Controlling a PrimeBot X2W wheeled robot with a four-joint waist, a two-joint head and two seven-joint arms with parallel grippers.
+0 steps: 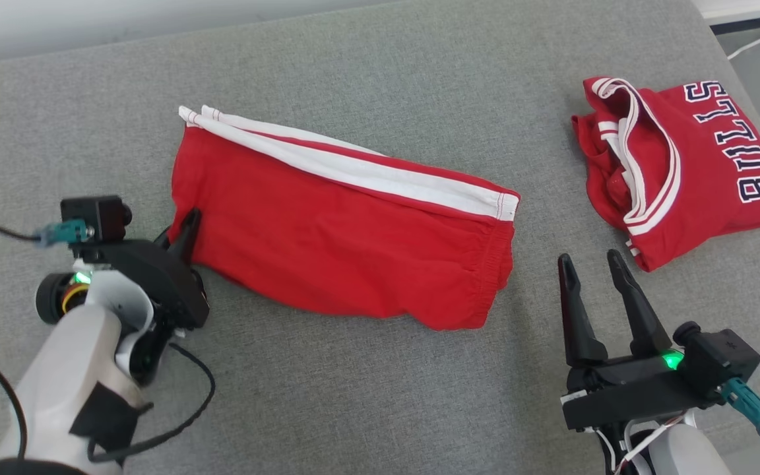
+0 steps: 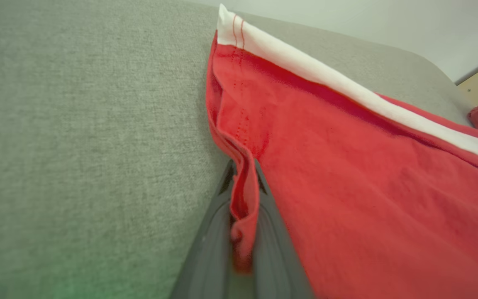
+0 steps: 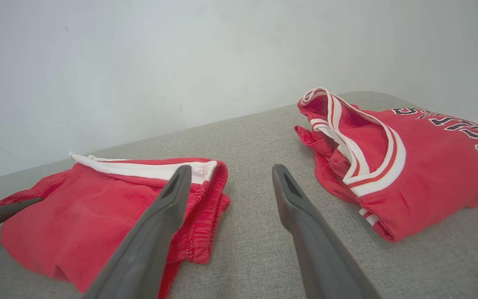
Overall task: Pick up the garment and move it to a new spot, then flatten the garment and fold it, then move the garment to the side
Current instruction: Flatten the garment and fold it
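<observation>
The garment is a pair of red shorts with white side stripes, folded in half and lying flat mid-surface, waistband toward the right. My left gripper is shut on the shorts' lower left hem corner; in the left wrist view a pinched fold of red cloth runs between the two dark fingers. My right gripper stands open just right of the waistband, nothing between its fingers, hovering over bare fabric between the shorts and the jersey.
A folded red jersey with dark "BULLS" lettering lies at the right, also seen in the right wrist view as the jersey. Everything rests on a grey fabric surface. Its right edge drops off beside a white cable.
</observation>
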